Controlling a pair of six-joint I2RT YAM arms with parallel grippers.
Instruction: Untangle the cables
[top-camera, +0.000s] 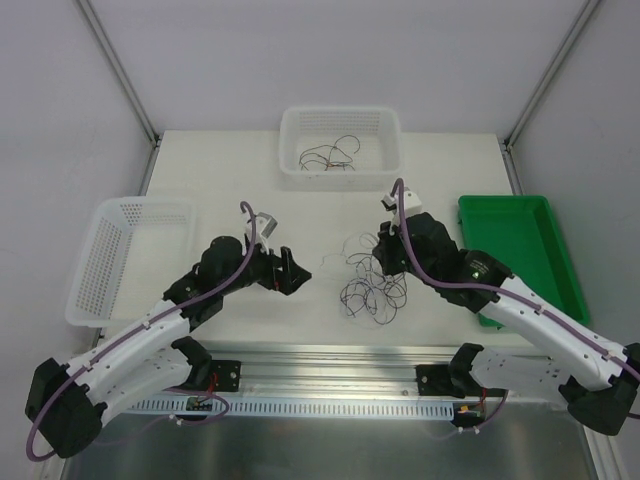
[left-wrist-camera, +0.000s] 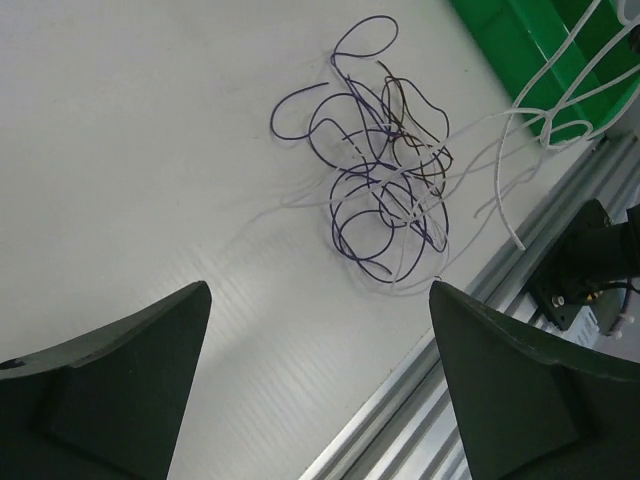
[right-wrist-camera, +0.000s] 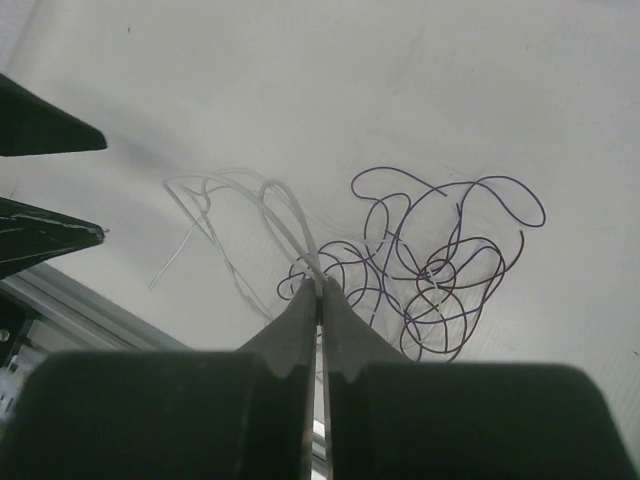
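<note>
The cables lie on the white table between the arms as a loose tangle of purple and dark loops. In the left wrist view the tangle is ahead of my left gripper, which is open and holds nothing. The top view puts my left gripper just left of the tangle. My right gripper is shut on a white cable, whose loops rise from the fingertips. The purple loops lie on the table behind them. My right gripper hangs over the tangle's upper edge.
A white basket at the back holds several more thin wires. Another white basket stands at the left and a green tray at the right. An aluminium rail runs along the table's near edge.
</note>
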